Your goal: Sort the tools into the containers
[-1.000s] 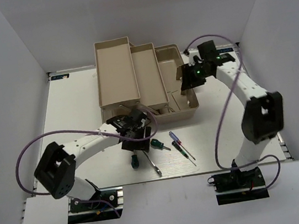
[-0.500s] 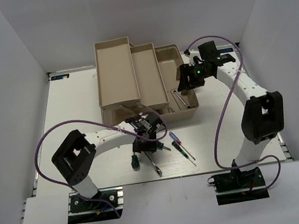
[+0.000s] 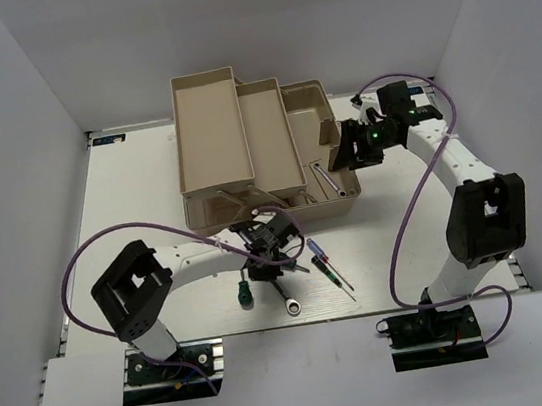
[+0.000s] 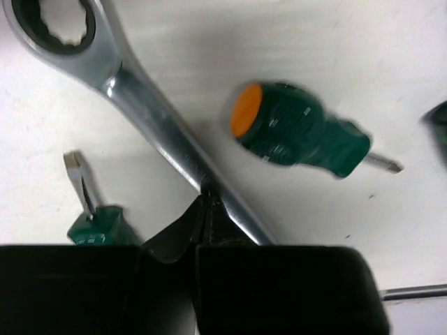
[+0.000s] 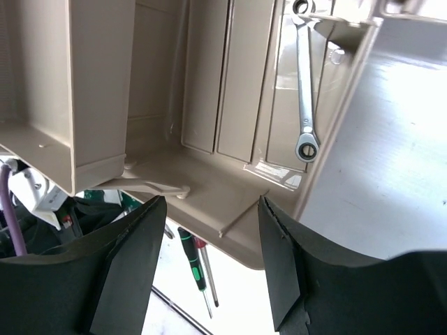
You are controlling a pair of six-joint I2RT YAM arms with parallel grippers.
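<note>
Flanking one wrench (image 4: pixel 150 115), two green screwdrivers (image 4: pixel 293 132) (image 4: pixel 94 227); left fingers (image 4: pixel 171 241) pressed together, right fingers (image 5: pixel 133 269) spread

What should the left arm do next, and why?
Probably lift straight up a little. The left gripper looks shut and empty just over the silver wrench, which lies flat on the table with a green screwdriver close beside it; rising first should avoid dragging that.

White tabletop (image 3: pixel 140 201) between pale enclosure walls (image 3: pixel 17 117), small label (image 3: pixel 109 139) at far-left corner
</note>
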